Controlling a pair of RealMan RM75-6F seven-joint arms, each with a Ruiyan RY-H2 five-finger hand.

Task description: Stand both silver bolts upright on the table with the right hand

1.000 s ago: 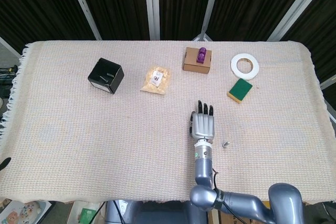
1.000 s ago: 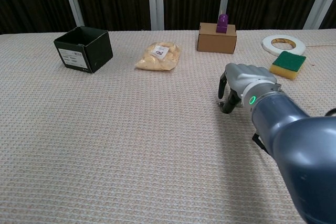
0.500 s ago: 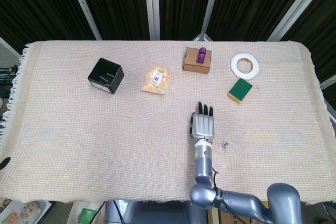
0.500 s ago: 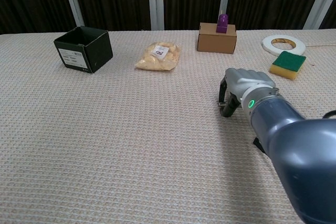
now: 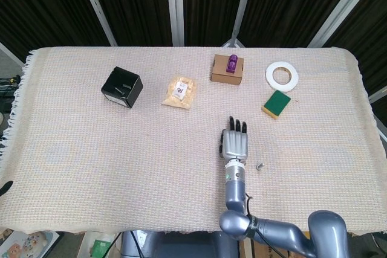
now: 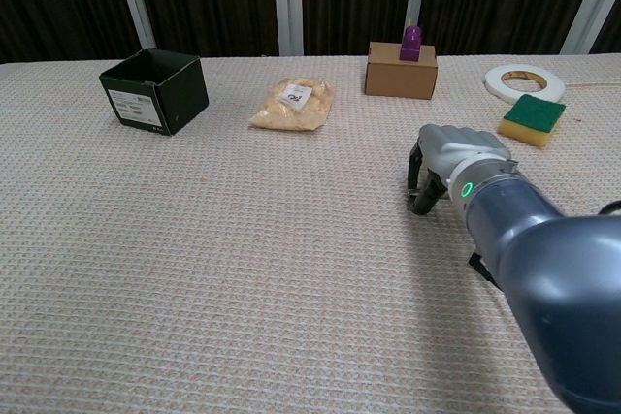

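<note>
Over on the left of the desk (image 5: 91, 149) sits a black box (image 5: 121, 87), open at the top; the chest view shows a pale label on its side, the print too small to read. Next along, a clear bag of pale snacks (image 5: 180, 92) with a white sticker carrying a dark mark, not legible. Then a brown cardboard box (image 5: 227, 69) with a purple block (image 5: 233, 61) standing on top.

Centre stage now: the right hand (image 5: 233, 143) is low over the cloth, palm down, fingers (image 5: 235, 126) pointing away from the robot toward the far edge. From the chest camera its fingers curl downward to the cloth; whether anything is pinched beneath them I cannot tell.

Just to the right of its wrist lies one silver bolt (image 5: 260, 165), flat on its side, apart from the hand, its long axis running roughly left-near to right-far. It is tiny here, so which end is the head is unclear. The second bolt shows as a bit of silver at the right hand's fingertips.

Further right, a green-and-yellow sponge (image 5: 276, 103), and beyond it a white tape roll (image 5: 282, 76) lying flat.
</note>
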